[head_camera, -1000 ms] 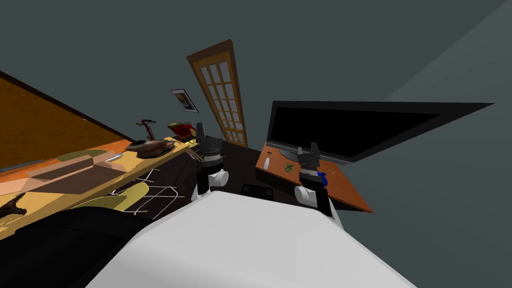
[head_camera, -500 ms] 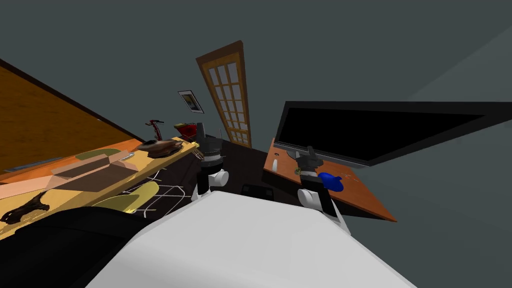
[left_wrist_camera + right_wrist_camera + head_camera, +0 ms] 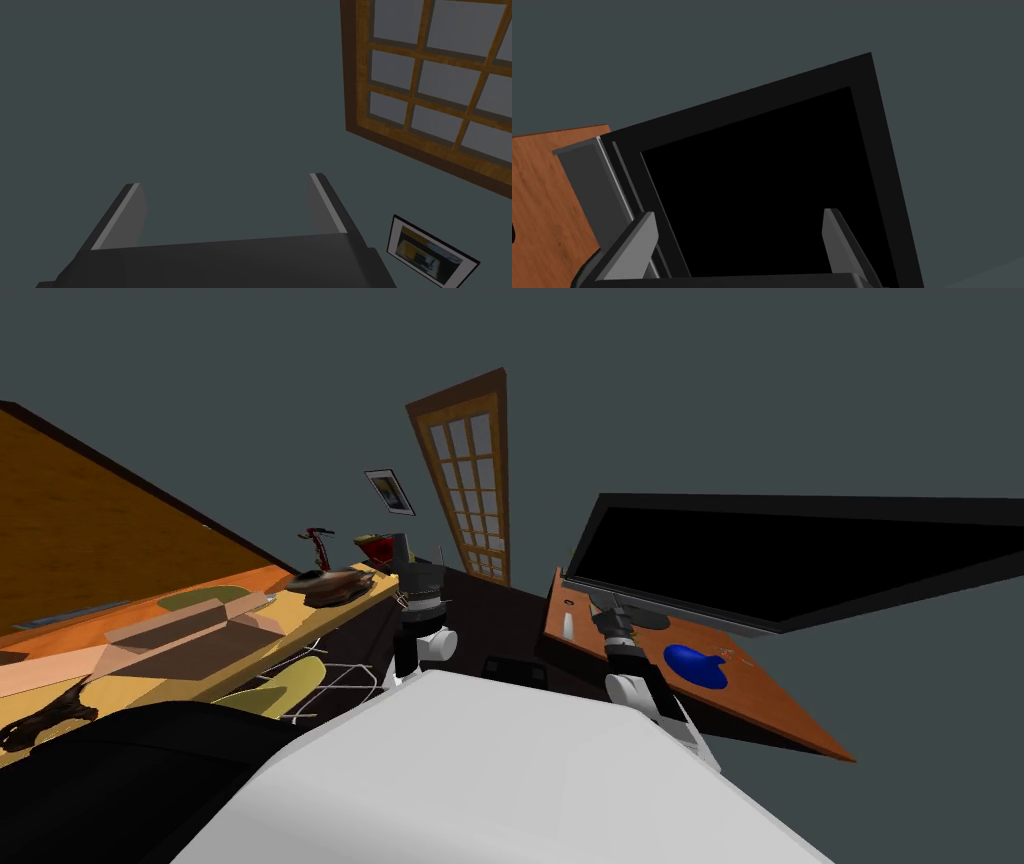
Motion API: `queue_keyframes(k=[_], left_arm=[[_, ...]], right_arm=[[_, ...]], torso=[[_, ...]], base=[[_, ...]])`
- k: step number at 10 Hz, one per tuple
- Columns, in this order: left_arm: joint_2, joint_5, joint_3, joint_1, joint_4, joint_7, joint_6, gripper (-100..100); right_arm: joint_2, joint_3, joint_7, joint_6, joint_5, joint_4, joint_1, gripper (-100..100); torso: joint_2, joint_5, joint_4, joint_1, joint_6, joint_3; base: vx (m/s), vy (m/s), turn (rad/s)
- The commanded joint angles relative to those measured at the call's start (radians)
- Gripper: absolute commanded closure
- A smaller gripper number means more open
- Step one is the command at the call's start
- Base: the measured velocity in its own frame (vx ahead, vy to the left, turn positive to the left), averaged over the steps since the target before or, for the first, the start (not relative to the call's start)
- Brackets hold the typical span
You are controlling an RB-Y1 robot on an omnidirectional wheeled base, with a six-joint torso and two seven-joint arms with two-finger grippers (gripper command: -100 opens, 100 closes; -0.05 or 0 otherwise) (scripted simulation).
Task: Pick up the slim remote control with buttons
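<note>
The right tool (image 3: 739, 247) stands open, with its two fingers about a third of the wrist picture apart, and it holds nothing. Beyond the fingers is the black screen of a television (image 3: 762, 185), and beside the television there is a part of the orange-brown tabletop (image 3: 547, 190).

In the head view the right tool (image 3: 612, 610) is a little right of the middle of the frame, seen against the tabletop and just below the lower left corner of the television. The remote control (image 3: 568, 626), a slim white bar too small to show its buttons, lies flat on the tabletop near its left end. In the frame it is just left of the right tool and not touching it. A blue object (image 3: 696, 666) lies on the same tabletop, to the lower right of the tool.

The left tool (image 3: 225, 210) is open and empty too. In the head view the left tool is raised near the middle of the frame, well apart from the remote control.
</note>
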Motion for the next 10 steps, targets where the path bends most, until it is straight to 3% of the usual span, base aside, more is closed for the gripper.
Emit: queue_keyframes(k=[1, 3, 4, 6, 7, 8, 10], left_arm=[[0.0, 0.0, 0.0, 0.0, 0.0, 0.0, 0.0, 0], [0.0, 0.0, 0.0, 0.0, 0.0, 0.0, 0.0, 0], [0.0, 0.0, 0.0, 0.0, 0.0, 0.0, 0.0, 0], [0.0, 0.0, 0.0, 0.0, 0.0, 0.0, 0.0, 0], [0.0, 0.0, 0.0, 0.0, 0.0, 0.0, 0.0, 0], [0.0, 0.0, 0.0, 0.0, 0.0, 0.0, 0.0, 0], [0.0, 0.0, 0.0, 0.0, 0.0, 0.0, 0.0, 0]], right_arm=[[-0.011, -0.007, -0.036, 0.05, -0.038, 0.031, 0.02, -100], [-0.022, -0.018, -0.06, 0.101, -0.065, 0.055, 0.027, -100], [-0.022, -0.018, -0.06, 0.101, -0.065, 0.055, 0.027, -100], [-0.033, -0.029, -0.086, 0.141, -0.092, 0.081, 0.034, -100], [-0.044, -0.041, -0.112, 0.183, -0.12, 0.11, 0.042, -100], [-0.044, -0.041, -0.112, 0.183, -0.12, 0.11, 0.042, -100], [-0.054, -0.054, -0.138, 0.226, -0.146, 0.141, 0.049, -100]], torso=[[0.0, 0.0, 0.0, 0.0, 0.0, 0.0], [0.001, 0.0, 0.0, 0.0, 0.0, 0.0], [0.0, -0.001, 0.0, -0.004, 0.0, 0.0], [0.002, -0.002, 0.0, -0.008, 0.0, 0.001], [0.003, -0.002, 0.001, -0.008, 0.0, 0.001], [0.003, -0.001, 0.0, -0.007, 0.0, 0.001], [0.001, -0.002, 0.0, -0.008, 0.0, 0.0]], base=[[0.136, 0.237, 0.011], [0.109, 0.163, -0.009], [0.074, 0.08, -0.008], [0.08, 0.09, -0.006], [0.085, 0.117, -0.017], [0.093, 0.097, -0.02], [0.116, 0.089, -0.02]])
